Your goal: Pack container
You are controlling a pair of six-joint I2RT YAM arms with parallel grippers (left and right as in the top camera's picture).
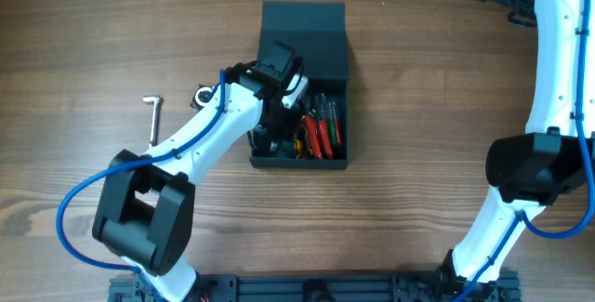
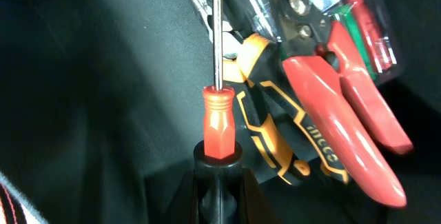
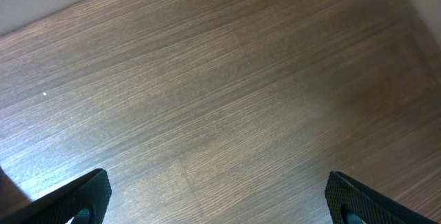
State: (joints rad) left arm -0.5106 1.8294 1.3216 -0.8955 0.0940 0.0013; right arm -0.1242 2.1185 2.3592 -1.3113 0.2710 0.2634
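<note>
The dark teal container [image 1: 327, 51] lies open mid-table, its flap lid folded back at the far side. My left gripper [image 1: 276, 116] reaches into its left half and is shut on a screwdriver [image 2: 219, 120] with an orange collar, a black handle and a thin steel shaft. The handle sits between the jaws [image 2: 220, 200] in the left wrist view, just above the container's dark floor [image 2: 89, 100]. Red-handled pliers [image 2: 344, 114] and orange-and-black pliers [image 2: 265, 124] lie in the right half, red pliers [image 1: 321, 135] also showing from overhead. My right gripper [image 3: 220, 196] is open and empty over bare wood.
An L-shaped hex key [image 1: 153, 116] lies on the table left of the container. A round black-and-white object [image 1: 201, 96] lies beside my left arm. A green-handled tool [image 2: 368, 34] in clear packaging lies at the container's right side. The right arm [image 1: 544, 153] stands along the right edge.
</note>
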